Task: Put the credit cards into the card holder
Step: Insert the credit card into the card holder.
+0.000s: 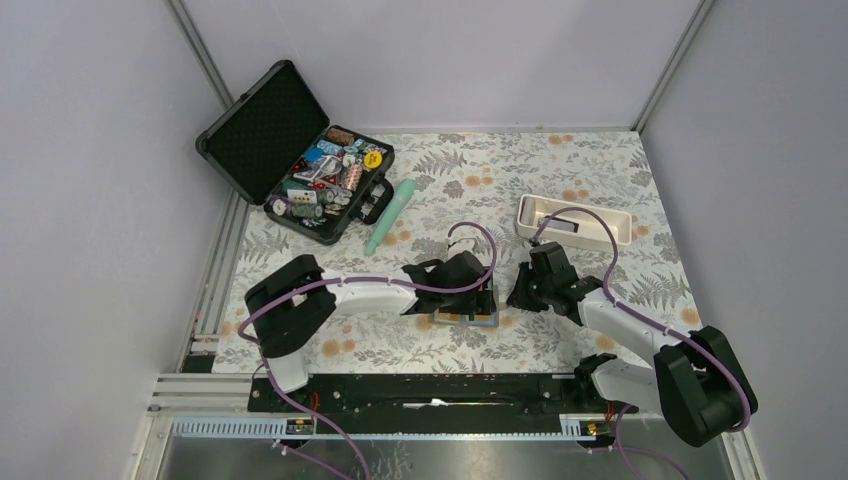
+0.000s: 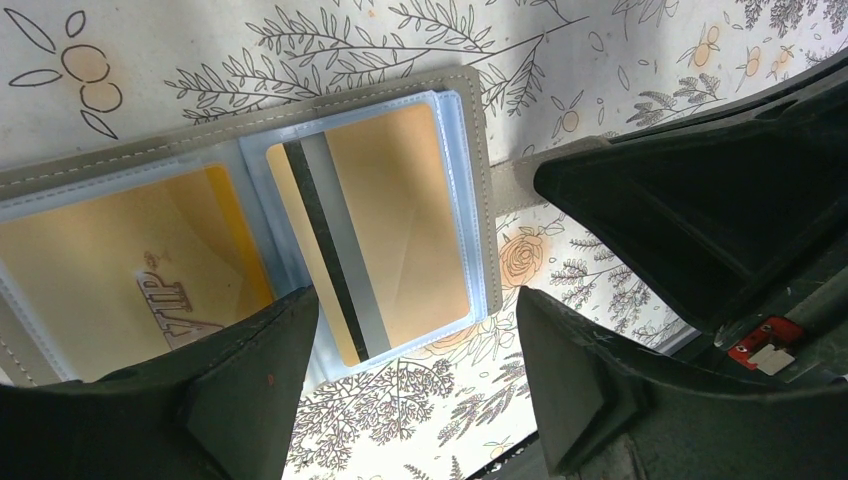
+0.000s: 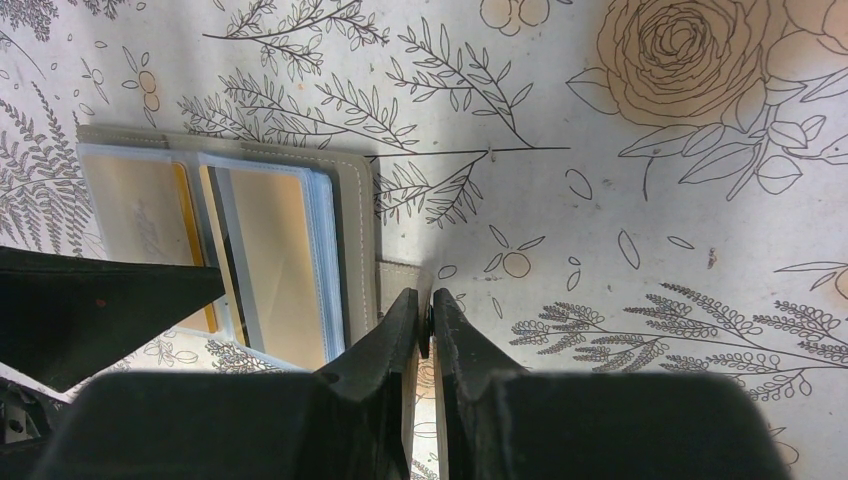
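Left pincer (image 2: 415, 300) hangs spread wide just above the open card holder (image 3: 358, 240), gripping nothing, while the right pincer (image 3: 431, 297) is pressed together beside the holder's right edge and appears to pinch its small closing strap (image 3: 398, 272). Everything sits on a flower-printed cloth (image 1: 450, 160). At the far left of it lies a black case (image 1: 262, 125) with its lid up and full of odds and ends. A white tray (image 1: 524, 212) stands far right with something dark and flat inside, too small to tell whether it is a card. A mint-green tube (image 1: 390, 215) lies near the case. The holder lies flat near the front, between the two arms, and each facing clear sleeve already carries a gold card: one with a dark stripe (image 2: 400, 230), one marked VIP (image 2: 120, 270). I judge the main danger to be that thin strap. A pull or twist could slide it out of the right pincer, and the holder would then skid or fold shut. The left fingers (image 2: 250, 400) are low enough that dropping or closing carelessly could snag a sleeve and drag a seated card out. The two pincers also stand near each other, so a sideways move risks a bump.
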Robot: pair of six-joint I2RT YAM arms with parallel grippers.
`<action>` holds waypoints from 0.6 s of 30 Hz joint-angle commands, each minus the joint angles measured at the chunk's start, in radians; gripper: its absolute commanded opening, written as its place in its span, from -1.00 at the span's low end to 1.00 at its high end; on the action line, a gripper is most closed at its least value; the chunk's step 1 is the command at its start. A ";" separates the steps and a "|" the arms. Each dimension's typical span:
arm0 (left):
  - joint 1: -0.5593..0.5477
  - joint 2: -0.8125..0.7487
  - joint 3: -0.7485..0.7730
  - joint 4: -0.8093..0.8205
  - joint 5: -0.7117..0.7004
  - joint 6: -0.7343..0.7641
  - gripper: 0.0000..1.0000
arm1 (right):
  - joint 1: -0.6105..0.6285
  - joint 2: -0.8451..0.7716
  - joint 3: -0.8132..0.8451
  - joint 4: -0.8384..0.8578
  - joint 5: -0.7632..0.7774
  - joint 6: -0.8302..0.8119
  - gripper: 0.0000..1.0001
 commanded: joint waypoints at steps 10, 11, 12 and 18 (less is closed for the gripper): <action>-0.015 0.014 0.054 0.053 0.015 0.015 0.50 | 0.003 0.002 -0.003 0.009 -0.004 0.002 -1.00; -0.015 0.014 0.056 0.056 0.017 0.017 0.50 | 0.003 0.003 -0.003 0.011 -0.005 0.003 -1.00; -0.017 0.014 0.057 0.061 0.017 0.019 0.50 | 0.003 0.004 -0.002 0.013 -0.007 0.003 -1.00; -0.025 0.022 0.069 0.075 0.023 0.026 0.50 | 0.003 0.007 0.000 0.014 -0.008 0.001 -1.00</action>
